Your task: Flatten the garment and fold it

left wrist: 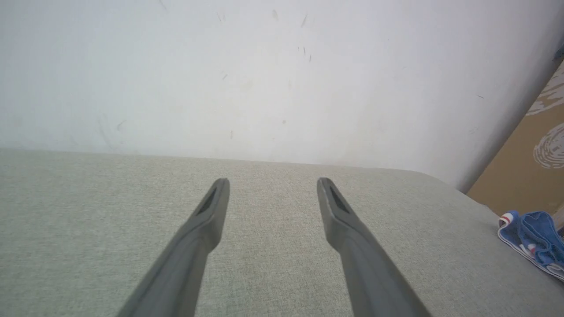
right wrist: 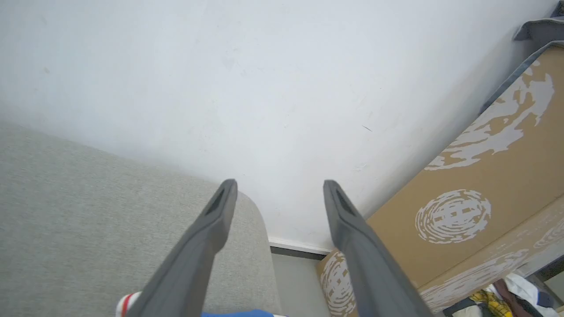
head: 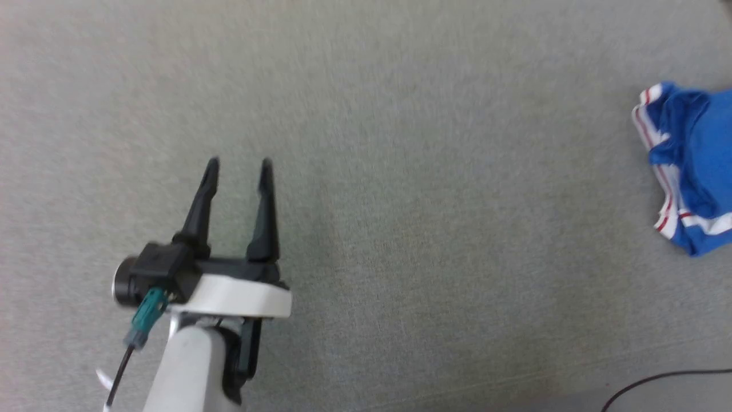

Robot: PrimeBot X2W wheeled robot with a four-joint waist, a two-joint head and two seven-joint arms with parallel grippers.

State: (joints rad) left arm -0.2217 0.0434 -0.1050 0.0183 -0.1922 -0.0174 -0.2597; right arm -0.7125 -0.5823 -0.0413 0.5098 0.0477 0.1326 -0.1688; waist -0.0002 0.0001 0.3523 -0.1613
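The garment (head: pixel 695 171), royal blue with red-and-white striped trim, lies bunched at the far right edge of the grey padded surface (head: pixel 400 200); it also shows at the right edge of the left wrist view as the garment (left wrist: pixel 533 240). A sliver of its blue cloth and striped trim (right wrist: pixel 128 304) peeks out at the bottom of the right wrist view. My left gripper (head: pixel 239 164) hovers open over bare surface at the lower left, far from the garment, nothing between its fingers (left wrist: pixel 211 211). My right gripper (right wrist: pixel 277 187) stands open high above the table, empty.
A white wall (left wrist: pixel 264 75) rises behind the padded surface. A brown cardboard box (right wrist: pixel 476 211) with white prints stands to the right past the surface's rounded corner. A dark cable (head: pixel 657 383) lies at the lower right edge.
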